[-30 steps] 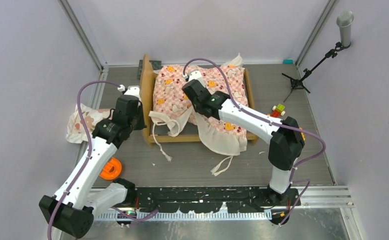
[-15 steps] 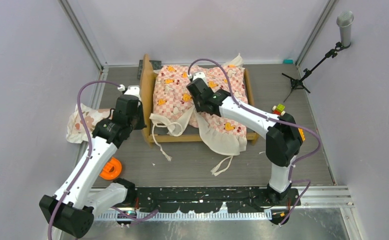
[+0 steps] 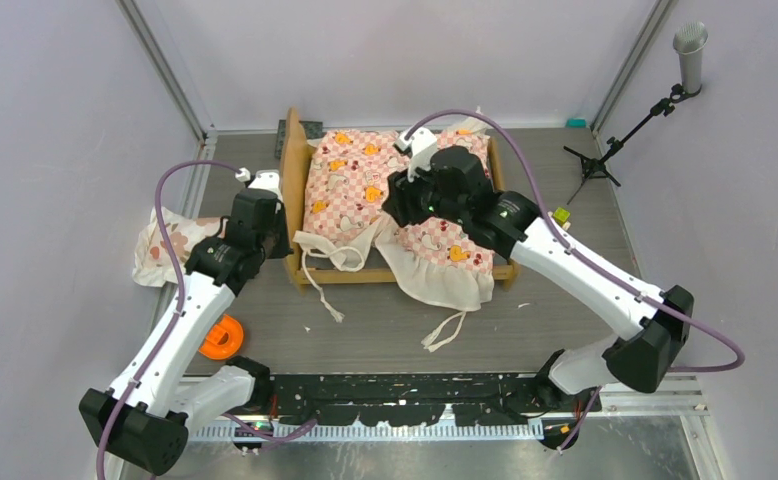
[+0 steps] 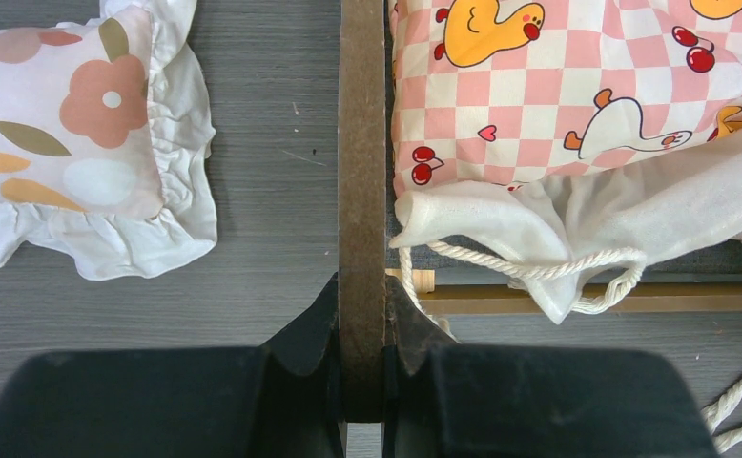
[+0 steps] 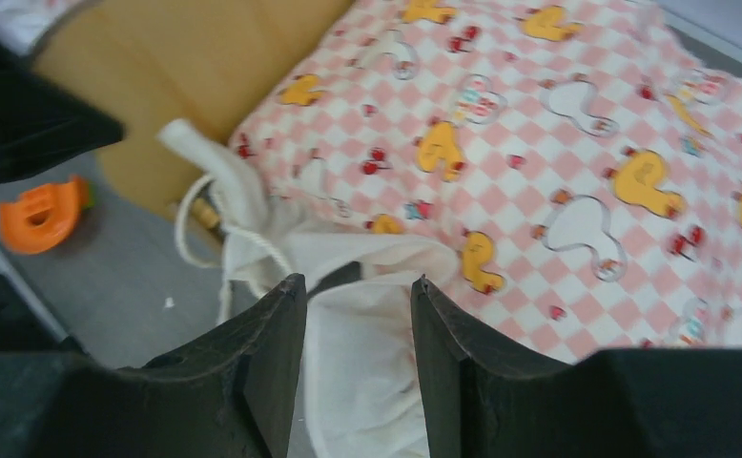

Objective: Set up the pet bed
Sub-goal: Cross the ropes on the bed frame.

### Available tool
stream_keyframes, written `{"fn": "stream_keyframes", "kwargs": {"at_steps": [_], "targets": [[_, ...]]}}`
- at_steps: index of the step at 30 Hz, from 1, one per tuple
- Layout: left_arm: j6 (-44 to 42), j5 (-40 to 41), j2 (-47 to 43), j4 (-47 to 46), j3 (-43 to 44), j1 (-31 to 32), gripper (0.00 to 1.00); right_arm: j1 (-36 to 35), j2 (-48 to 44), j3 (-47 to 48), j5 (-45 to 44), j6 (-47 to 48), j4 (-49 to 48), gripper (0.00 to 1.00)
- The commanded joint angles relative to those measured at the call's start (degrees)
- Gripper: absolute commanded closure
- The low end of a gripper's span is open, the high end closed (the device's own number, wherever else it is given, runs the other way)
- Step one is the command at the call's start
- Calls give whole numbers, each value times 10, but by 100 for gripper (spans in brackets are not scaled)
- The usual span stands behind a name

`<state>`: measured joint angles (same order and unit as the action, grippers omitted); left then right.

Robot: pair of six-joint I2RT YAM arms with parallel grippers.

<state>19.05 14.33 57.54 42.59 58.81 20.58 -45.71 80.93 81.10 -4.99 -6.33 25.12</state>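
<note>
The pet bed [image 3: 292, 170] is a tan wooden frame in the middle of the table, its headboard [image 4: 361, 143] on the left. My left gripper [image 4: 360, 315] is shut on the headboard's top edge near its front end, seen from above as the left gripper [image 3: 286, 240]. A pink-checkered ruffled sheet [image 3: 350, 175] with ducks covers the bed, and its white ruffle and cords hang over the front rail. My right gripper [image 5: 358, 279] stands open just above the white ruffle [image 5: 362, 363], holding nothing. The mattress is almost wholly hidden under the sheet.
A floral ruffled pillow [image 3: 160, 245] lies left of the bed, beside the headboard. An orange round toy [image 3: 222, 337] sits near the left arm's base. A small coloured block [image 3: 562, 214] lies right of the bed. A microphone stand [image 3: 620, 135] stands at the back right.
My right gripper has opened and let go of the sheet, rising over the bed as its elbow swung out to the right. The left gripper has kept its hold.
</note>
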Motion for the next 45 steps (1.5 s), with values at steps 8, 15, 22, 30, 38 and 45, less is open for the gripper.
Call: {"fn": "stream_keyframes", "kwargs": {"at_steps": [8,15,22,30,38,45], "targets": [[20,-34,9,-42,2,-4,100,-17,140,39,269,116,-15,46],[20,-34,10,-42,2,-4,100,-28,181,64,301,180,-20,45],[17,-33,8,-42,3,-5,100,-35,184,56,292,208,-43,47],[19,-32,6,-39,1,-7,100,-36,222,74,287,235,-38,47],[18,-33,3,-37,0,-8,100,-35,247,85,278,238,-45,48],[18,-32,2,-37,0,-10,100,-36,259,83,284,234,-46,57]]}}
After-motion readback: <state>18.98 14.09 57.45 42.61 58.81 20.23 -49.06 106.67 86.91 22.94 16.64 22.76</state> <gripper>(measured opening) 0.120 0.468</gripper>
